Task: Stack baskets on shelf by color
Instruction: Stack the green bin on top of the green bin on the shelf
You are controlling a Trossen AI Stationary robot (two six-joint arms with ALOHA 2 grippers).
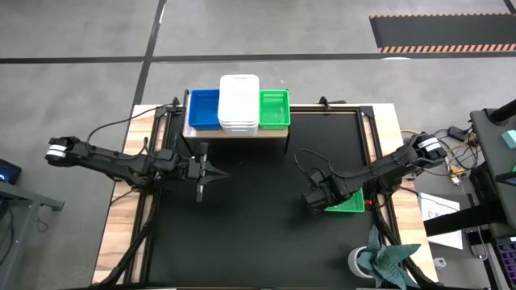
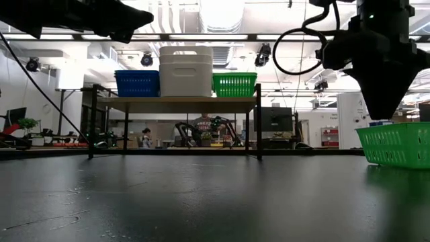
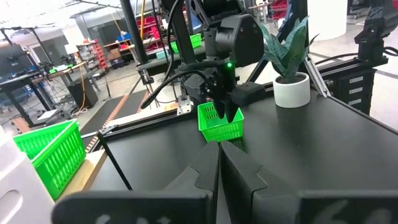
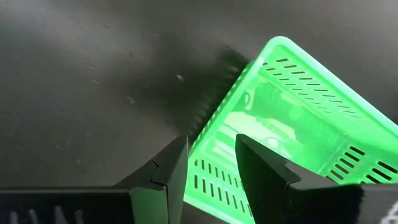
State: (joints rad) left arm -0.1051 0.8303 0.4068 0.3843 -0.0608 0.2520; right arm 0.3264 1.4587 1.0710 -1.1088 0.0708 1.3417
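My right gripper [image 4: 211, 158] has its fingers spread astride the near wall of the green basket [image 4: 298, 118] on the tabletop [image 4: 87, 74]; light, thin, flexy plastic, so I'd pinch that rim.

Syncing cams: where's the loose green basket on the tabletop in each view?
High view: green basket lower right of centre, partly under the right claw.
Low view: far right edge, on the table.
Left wrist view: centre, below the right claw.
Right wrist view: fills the right side, one wall between the open claw.
Shared landmark: the right claw straddling its wall.
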